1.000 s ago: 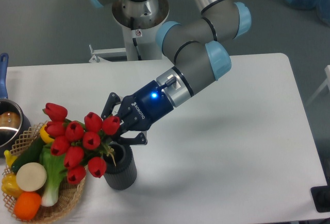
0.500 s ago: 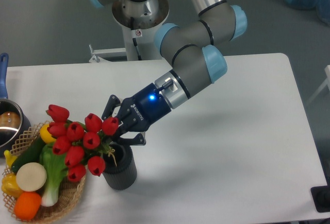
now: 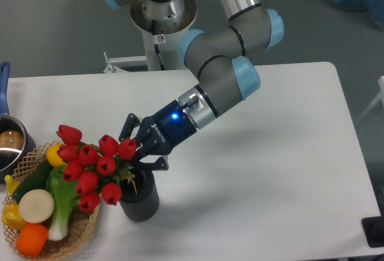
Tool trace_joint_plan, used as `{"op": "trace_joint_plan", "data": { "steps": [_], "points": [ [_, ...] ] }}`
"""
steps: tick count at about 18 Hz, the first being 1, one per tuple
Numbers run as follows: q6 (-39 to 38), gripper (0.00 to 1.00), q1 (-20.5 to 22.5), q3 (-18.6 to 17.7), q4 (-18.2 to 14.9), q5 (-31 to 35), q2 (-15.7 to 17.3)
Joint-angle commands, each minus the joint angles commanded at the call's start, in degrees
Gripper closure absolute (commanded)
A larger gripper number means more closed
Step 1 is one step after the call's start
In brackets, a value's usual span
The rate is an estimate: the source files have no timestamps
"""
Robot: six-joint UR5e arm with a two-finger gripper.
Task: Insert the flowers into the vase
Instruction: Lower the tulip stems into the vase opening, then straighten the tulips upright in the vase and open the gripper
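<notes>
While the red tulips are held clenched in the gripper over the ribbed black vase near the table's front-left corner, insertion seems under way, and further lowering is judged necessary.

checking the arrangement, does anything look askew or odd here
The tulips lean hard left out of the vase, blooms hanging over the vegetable basket rather than standing upright. The gripper is at their stems.

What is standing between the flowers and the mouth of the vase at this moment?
Nothing visible does. The flowers are held by the gripper directly over the vase, leaning left over the basket. The blooms and leaves hide the left edge of the vase mouth, so whether the stems are already inside cannot be told.
</notes>
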Motion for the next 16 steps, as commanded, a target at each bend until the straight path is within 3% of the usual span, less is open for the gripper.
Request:
{"op": "trace_joint_plan", "data": {
  "steps": [13,16],
  "points": [
    [0.27,0.95,-0.44,0.00,0.00,2.55,-1.58],
    [0.27,0.87,-0.44,0.00,0.09,3.60,-1.85]
  ]
}}
